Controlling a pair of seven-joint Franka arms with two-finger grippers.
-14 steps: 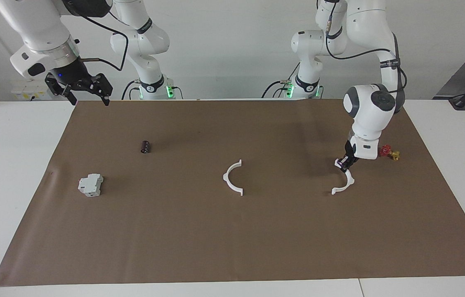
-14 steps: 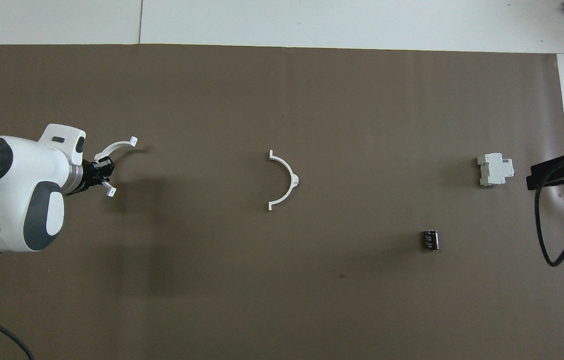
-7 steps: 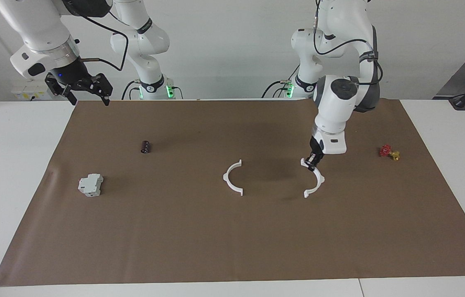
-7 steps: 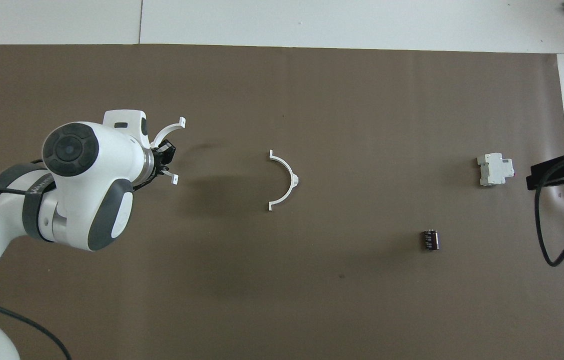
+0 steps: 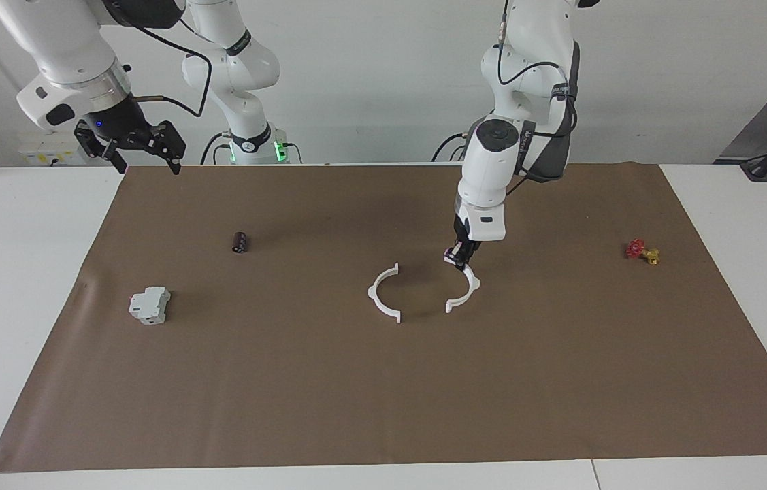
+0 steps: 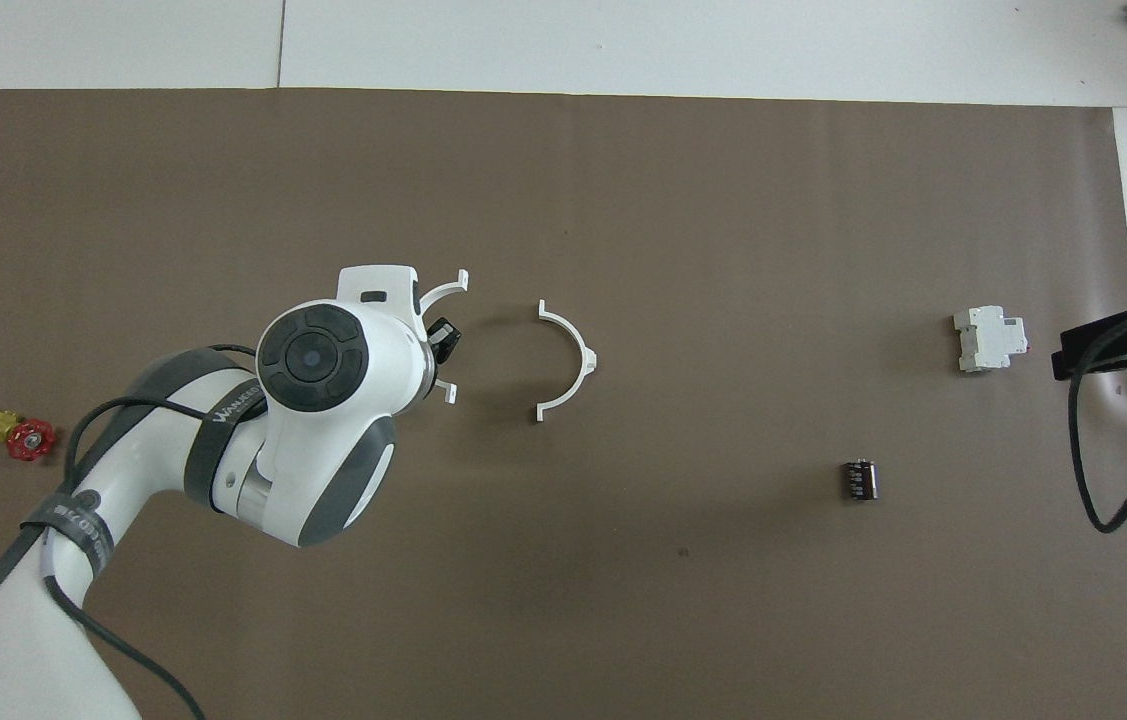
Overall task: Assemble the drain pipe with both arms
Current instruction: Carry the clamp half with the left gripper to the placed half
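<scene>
No text on the left arm's strap [image 6: 223, 430] reads clearly.

brown mat [image 5: 383, 395] | grey-white box [image 5: 150, 305] | black cylinder [image 5: 240, 241] | red-yellow valve [image 5: 642, 251]

One camera faces me from high across the table; another looks steeply down over me. Both share the brown mat [image 5: 383, 381].

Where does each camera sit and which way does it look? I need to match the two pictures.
Facing view: high across the table, looking at both arms' bases; left gripper holds one half-ring, right gripper waits open over the table's edge.
Overhead view: above the robots' end, looking steeply down; left arm's wrist and right gripper show.
Shared: other half-ring, grey box, valve.
</scene>
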